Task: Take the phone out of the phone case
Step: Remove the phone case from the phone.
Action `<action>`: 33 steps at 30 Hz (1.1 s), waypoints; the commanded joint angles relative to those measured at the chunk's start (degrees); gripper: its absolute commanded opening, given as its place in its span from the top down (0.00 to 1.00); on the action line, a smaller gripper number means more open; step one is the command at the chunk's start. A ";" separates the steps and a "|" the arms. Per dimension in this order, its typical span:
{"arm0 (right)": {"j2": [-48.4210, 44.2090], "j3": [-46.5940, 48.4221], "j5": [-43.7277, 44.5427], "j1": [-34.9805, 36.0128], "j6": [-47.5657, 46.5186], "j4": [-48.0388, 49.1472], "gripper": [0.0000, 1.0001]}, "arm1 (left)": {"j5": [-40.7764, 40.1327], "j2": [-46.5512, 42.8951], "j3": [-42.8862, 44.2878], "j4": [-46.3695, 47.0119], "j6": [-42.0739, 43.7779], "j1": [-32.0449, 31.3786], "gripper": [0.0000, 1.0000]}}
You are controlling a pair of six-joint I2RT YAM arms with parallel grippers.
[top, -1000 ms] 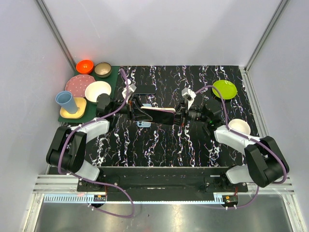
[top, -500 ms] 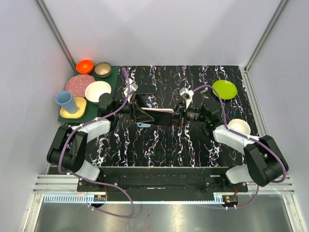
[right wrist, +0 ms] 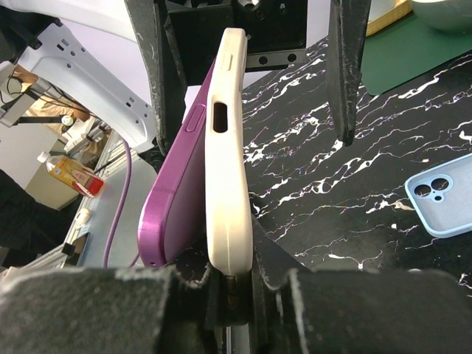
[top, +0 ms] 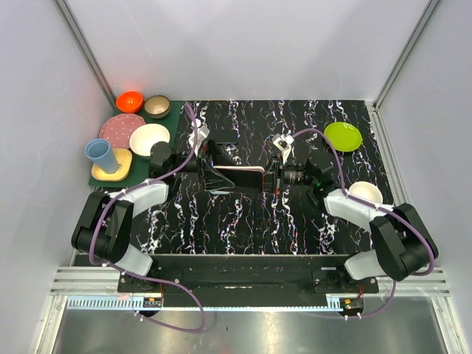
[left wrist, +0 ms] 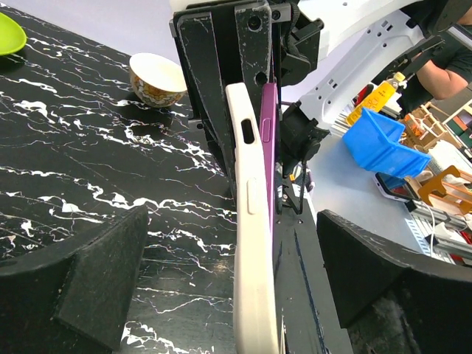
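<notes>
Near edge: both arm bases are bolted side by side. The black marbled table stretches away from them.

Just past the right arm's elbow, a white bowl sits on the table.

Mid-table, near side: a light blue case lies flat, camera cut-out up, close under the left gripper and apart from everything else.

Mid-table: the two grippers face each other with the phone case on edge between them, off the table.
- Right gripper: jaws together, clamped on one end of the cream phone case. The right wrist view shows that end wedged between the pads.
- Left gripper: jaws spread wide. Its foam pads stand on either side of the case's other end, clear of it and touching nothing.
- Phone: purple, against the case's open face. It splays out of the case at the right gripper's end and closes in toward it at the far end. How much of it sits in the case, cannot tell.

Far right: a green plate, well apart from the arms.

Far left corner: a green mat carries a yellow plate with a blue cup on it. Beyond those are a second white bowl, a pink plate, a brown bowl and an orange bowl.
</notes>
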 commanded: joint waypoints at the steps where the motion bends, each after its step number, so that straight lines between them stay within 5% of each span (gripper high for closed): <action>1: -0.16 3.83 -0.83 -0.85 2.36 2.22 1.00 | -1.37 -1.08 1.75 2.34 1.60 1.01 0.01; 9: 0.55 5.15 -1.18 -1.12 2.36 -1.90 1.00 | -4.70 -5.39 1.84 -4.24 8.17 5.40 0.01; 18: 2.13 7.79 -0.92 -1.12 1.66 -9.38 1.00 | -13.66 -15.23 5.53 -37.00 35.05 6.90 0.01; 33: 5.90 12.27 -1.27 -1.12 -0.19 -20.54 1.00 | -14.12 -18.58 8.25 -50.30 49.50 5.85 0.01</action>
